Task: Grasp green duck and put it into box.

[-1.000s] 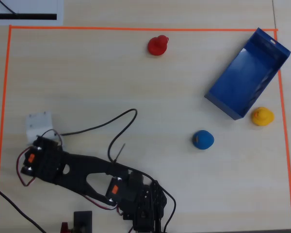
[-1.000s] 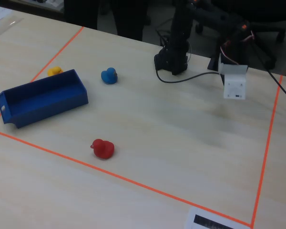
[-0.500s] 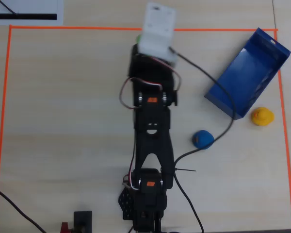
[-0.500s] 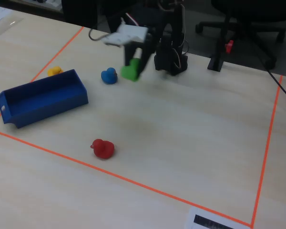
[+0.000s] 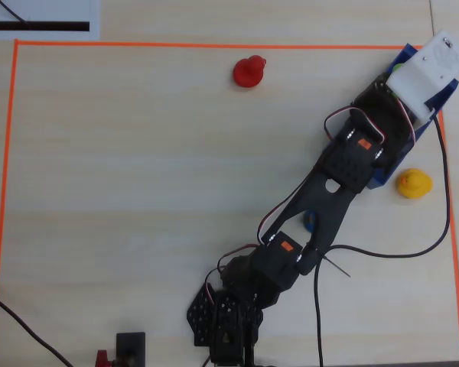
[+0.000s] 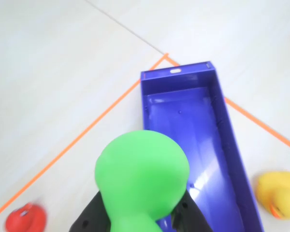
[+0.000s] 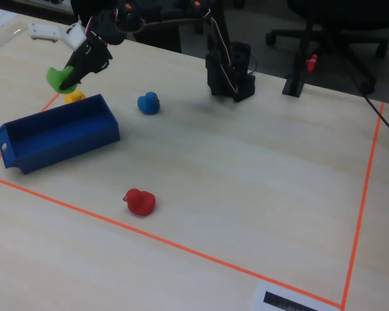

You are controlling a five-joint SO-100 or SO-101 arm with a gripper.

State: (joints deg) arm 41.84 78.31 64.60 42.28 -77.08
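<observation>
The green duck point(image 6: 142, 174) is clamped between my gripper's point(image 6: 137, 217) black fingers point(image 6: 93, 218) and fills the lower middle of the wrist view. The dark-blue open-top box point(image 6: 198, 125) lies just beyond and below it, with nothing inside. In the fixed view the gripper point(image 7: 68, 76) holds the green duck point(image 7: 59, 79) in the air above the far end of the box point(image 7: 58, 136). In the overhead view the arm reaches to the upper right. Its white camera housing point(image 5: 428, 73) covers the far end of the box point(image 5: 379, 177).
A yellow duck point(image 7: 73, 97) sits just outside the box's far wall, also seen in the overhead view point(image 5: 413, 183). A blue duck point(image 7: 148, 103) lies between the arm's base and the box, and a red duck point(image 7: 140, 202) is near the orange tape line point(image 7: 181, 246).
The arm has swung from the middle of the table toward the box, carrying the green duck. The duck now hangs over the box's far end.
</observation>
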